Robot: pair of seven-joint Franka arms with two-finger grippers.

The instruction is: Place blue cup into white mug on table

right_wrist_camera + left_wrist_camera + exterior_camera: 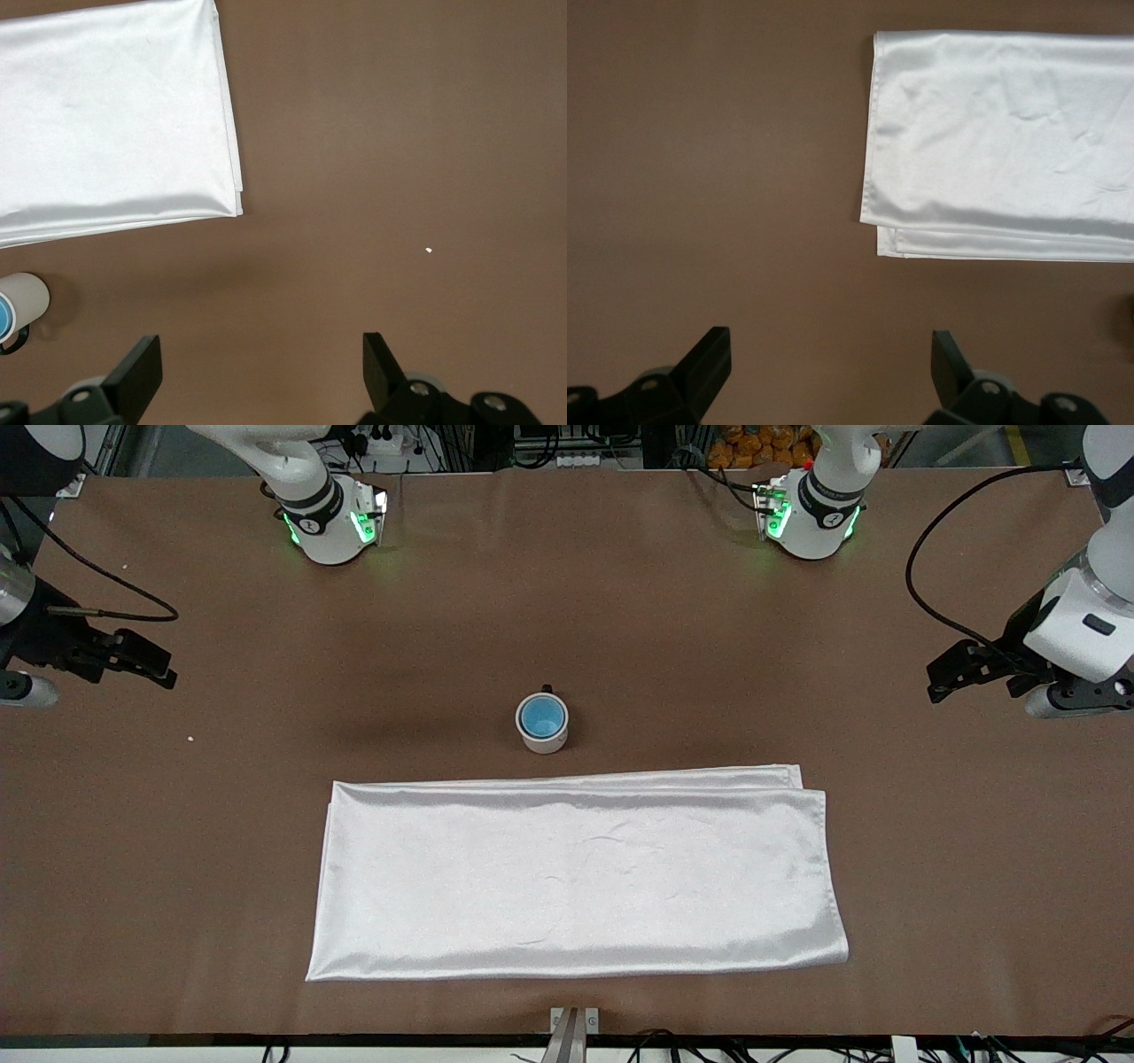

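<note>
**Open wide, cup already nested**

Reading clock directions on the front view, twelve toward the robots' bases.

Starting at the left gripper (946, 676): spread wide, grasping nothing, black fingers (709, 356) apart over bare brown table (797, 646). Hanging over the left arm's end of the table, well apart from every object. Moving slowly.

Same at the right gripper (152, 664): released, nothing between the fingers (140, 361), over the right arm's end of the table. Idle.

Moving outward to the task's things: blue cup (541, 716) sitting upright inside the white mug (543, 744), rim just within the mug's rim, long axis vertical. Mug standing mid-table, black handle at its twelve. From the left fingers, found at about nine o'clock; from the right fingers, at about three. Roughly even between the two, neither arm clearly nearer. Seen in the right wrist view only at the edge, not at all in the left one.

Cloth (576, 877), white and folded, lying flat at the mug's six, near but not touching.

Judging from this, placement looks done: cup in, mug upright, both grippers clear. Nothing left to reach for. If any move at all, only keeping clear of the mug so as not to tip it.
</note>
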